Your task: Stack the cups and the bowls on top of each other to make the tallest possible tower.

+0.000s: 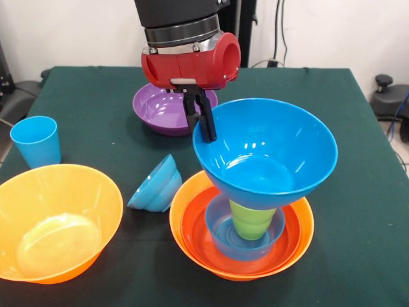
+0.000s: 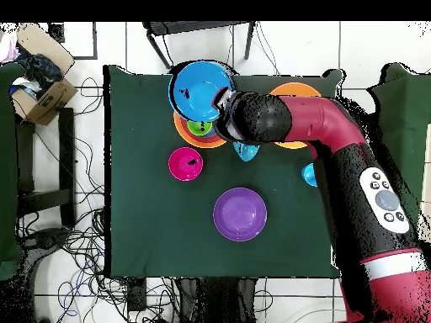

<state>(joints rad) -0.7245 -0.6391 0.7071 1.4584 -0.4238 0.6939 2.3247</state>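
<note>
The pincer (image 1: 203, 121), two thin black fingers under a red cylindrical wrist, is clenched on the far-left rim of a big blue bowl (image 1: 268, 150), one finger inside the rim and one outside. That glossy, deep, cone-sided bowl sits tilted atop the tower (image 1: 246, 224), its base resting on a lime green cup (image 1: 251, 220) that stands upright, ribbed and tapered. The green cup sits inside a small blue bowl (image 1: 220, 233), which nests in a red-orange bowl (image 1: 195, 227), itself inside a wide orange bowl (image 1: 176, 224). Just left of the tower a small blue bowl on its side (image 1: 155, 185) shows a stepped outer wall. A second smooth, translucent big orange bowl (image 1: 54, 220) stands at the near left on the dark green cloth of the worktop (image 1: 358, 256), with an upright light blue cup (image 1: 36, 141) behind it. A shallow purple bowl (image 1: 163, 109) lies beyond the arm. The overhead view also shows a small pink-red bowl (image 2: 186, 163).
</note>
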